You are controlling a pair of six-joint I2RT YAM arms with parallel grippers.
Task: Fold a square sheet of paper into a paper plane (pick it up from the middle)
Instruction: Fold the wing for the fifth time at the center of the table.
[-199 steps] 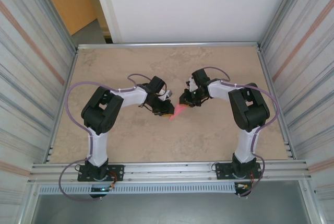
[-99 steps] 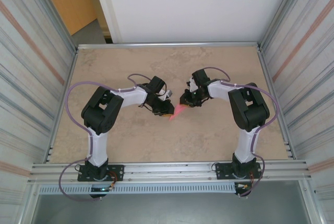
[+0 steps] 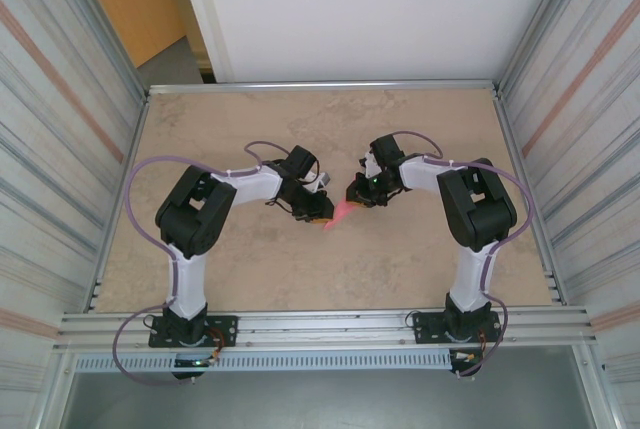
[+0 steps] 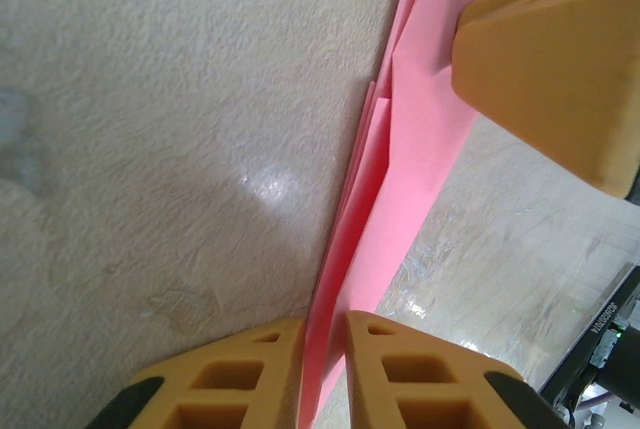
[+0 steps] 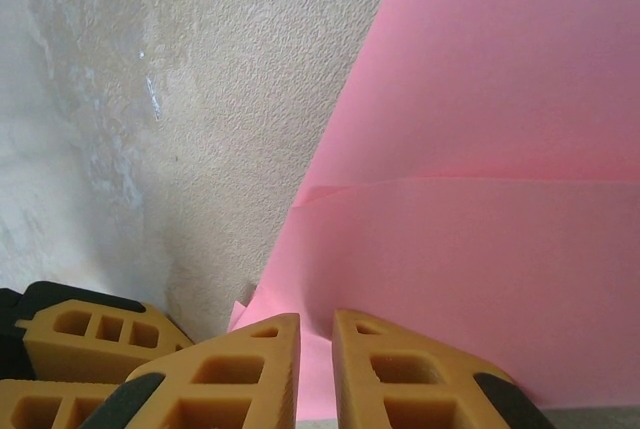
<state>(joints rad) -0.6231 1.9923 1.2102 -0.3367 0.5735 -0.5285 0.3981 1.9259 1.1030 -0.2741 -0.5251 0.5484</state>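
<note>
Noting both tools pinched narrow on one thing: the thin pink-red paper sheet (image 3: 341,213), folded into a creased, pointed, layered shape. We place it at the middle of the beige stone-patterned table (image 3: 250,119); we cannot tell whether it touches the table top. The left gripper (image 4: 325,321) sits just left of the table's middle, its orange fingers (image 4: 250,379) almost together with the paper sheet edge-on between them. The right gripper (image 5: 315,321) sits just right of the table's middle, jaws likewise nearly closed on a pink layer beside a crease.
</note>
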